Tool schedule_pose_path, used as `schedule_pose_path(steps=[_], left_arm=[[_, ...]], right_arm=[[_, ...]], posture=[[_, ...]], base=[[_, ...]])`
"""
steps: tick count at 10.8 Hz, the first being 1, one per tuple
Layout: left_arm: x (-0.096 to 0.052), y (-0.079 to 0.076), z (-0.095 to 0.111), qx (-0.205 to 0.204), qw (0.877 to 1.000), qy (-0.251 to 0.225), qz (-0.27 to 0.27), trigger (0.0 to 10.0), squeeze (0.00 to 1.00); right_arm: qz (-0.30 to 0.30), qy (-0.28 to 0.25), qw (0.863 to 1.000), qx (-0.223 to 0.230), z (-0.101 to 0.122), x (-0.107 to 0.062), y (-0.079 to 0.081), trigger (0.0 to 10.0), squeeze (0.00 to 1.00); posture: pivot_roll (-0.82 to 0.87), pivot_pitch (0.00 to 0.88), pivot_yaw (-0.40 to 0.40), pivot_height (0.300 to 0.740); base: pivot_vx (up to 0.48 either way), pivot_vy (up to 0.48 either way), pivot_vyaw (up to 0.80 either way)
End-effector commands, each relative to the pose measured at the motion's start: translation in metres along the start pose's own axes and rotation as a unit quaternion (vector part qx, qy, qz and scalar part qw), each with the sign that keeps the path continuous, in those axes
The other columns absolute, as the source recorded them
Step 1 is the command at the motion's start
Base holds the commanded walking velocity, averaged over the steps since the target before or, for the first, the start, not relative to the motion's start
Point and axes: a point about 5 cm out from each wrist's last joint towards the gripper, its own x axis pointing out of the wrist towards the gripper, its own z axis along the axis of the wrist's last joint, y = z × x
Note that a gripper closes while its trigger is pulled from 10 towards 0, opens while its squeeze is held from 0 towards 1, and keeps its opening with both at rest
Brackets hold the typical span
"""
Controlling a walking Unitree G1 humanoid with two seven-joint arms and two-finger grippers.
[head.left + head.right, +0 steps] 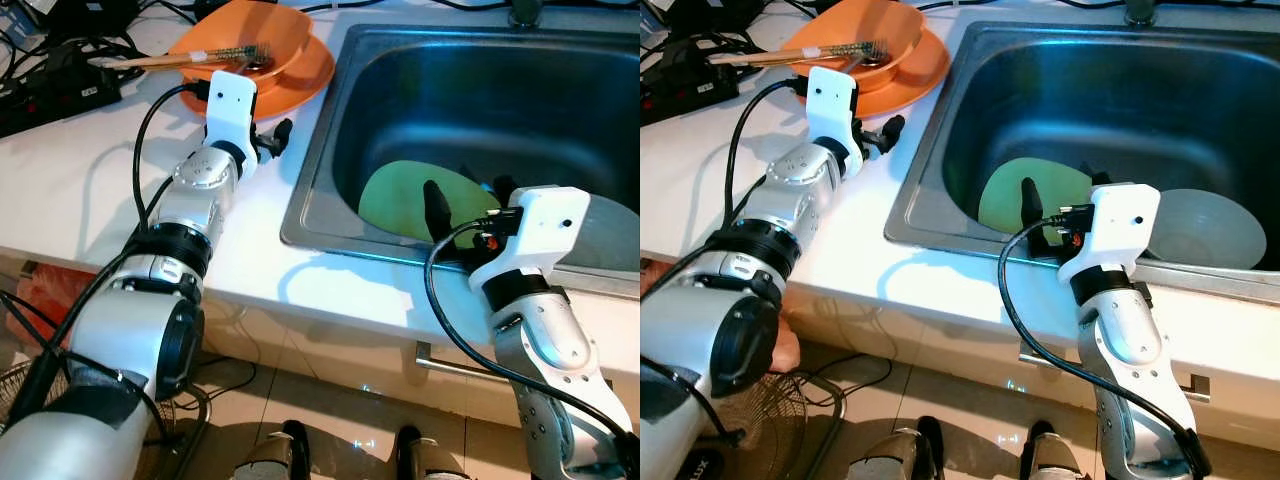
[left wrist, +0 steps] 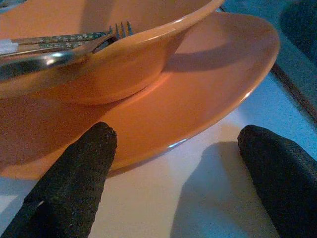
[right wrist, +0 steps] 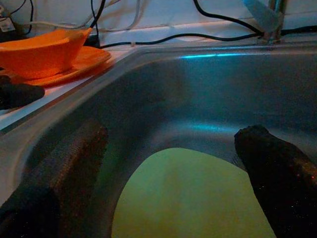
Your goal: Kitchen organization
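An orange bowl (image 1: pixel 245 40) sits on an orange plate (image 1: pixel 300 78) on the white counter (image 1: pixel 80 190), left of the steel sink (image 1: pixel 480 90). Chopsticks (image 1: pixel 170 60) and a metal fork (image 2: pixel 49 57) rest in the bowl. My left gripper (image 2: pixel 176 136) is open just off the plate's near rim, low over the counter, with nothing between its fingers. A green plate (image 1: pixel 400 195) lies in the sink's near part, beside a pale translucent bowl (image 1: pixel 1205 230). My right gripper (image 3: pixel 171 134) is open over the sink's near wall, pointing at the green plate, holding nothing.
A black power strip with cables (image 1: pixel 50 85) lies on the counter left of the orange dishes. The faucet base (image 1: pixel 525 12) stands at the sink's far edge. A fan (image 1: pixel 20 385) stands on the floor at the left, below the counter.
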Motion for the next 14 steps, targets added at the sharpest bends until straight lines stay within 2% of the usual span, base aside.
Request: schedule_pose_path(steps=[1, 2, 4, 6, 10, 14], left_arm=[[-0.001, 0.006, -0.006, 0.000, 1.000, 0.027, 0.002, 10.0, 0.00], [-0.001, 0.008, -0.004, -0.008, 0.999, 0.032, 0.000, 10.0, 0.00], [0.000, 0.014, 0.001, -0.069, 0.996, 0.052, -0.002, 10.0, 0.00], [-0.003, 0.018, -0.004, -0.093, 0.991, 0.091, -0.012, 10.0, 0.00], [-0.007, 0.030, -0.006, -0.120, 0.985, 0.123, -0.015, 10.0, 0.00], [-0.010, 0.038, -0.003, -0.106, 0.985, 0.137, -0.026, 10.0, 0.00]], right_arm=[[-0.025, 0.100, 0.995, 0.005, -0.035, -0.009, -0.007, 10.0, 0.00], [-0.025, 0.102, 0.995, 0.005, -0.035, -0.010, -0.006, 10.0, 0.00], [-0.026, 0.104, 0.994, 0.007, -0.035, -0.011, -0.004, 10.0, 0.00], [-0.027, 0.103, 0.994, 0.007, -0.035, -0.010, -0.004, 10.0, 0.00], [-0.031, 0.100, 0.995, 0.008, -0.035, -0.008, -0.004, 10.0, 0.00], [-0.031, 0.098, 0.995, 0.010, -0.036, -0.007, -0.003, 10.0, 0.00]], posture=[[-0.10, 0.318, 0.159, 0.740], [-0.10, 0.320, 0.160, 0.740], [-0.10, 0.316, 0.167, 0.740], [-0.10, 0.312, 0.169, 0.740], [-0.08, 0.301, 0.180, 0.740], [-0.06, 0.296, 0.187, 0.740]], base=[[0.000, 0.000, 0.00], [0.000, 0.000, 0.00], [0.000, 0.000, 0.00], [0.000, 0.000, 0.00], [0.000, 0.000, 0.00], [0.000, 0.000, 0.00]])
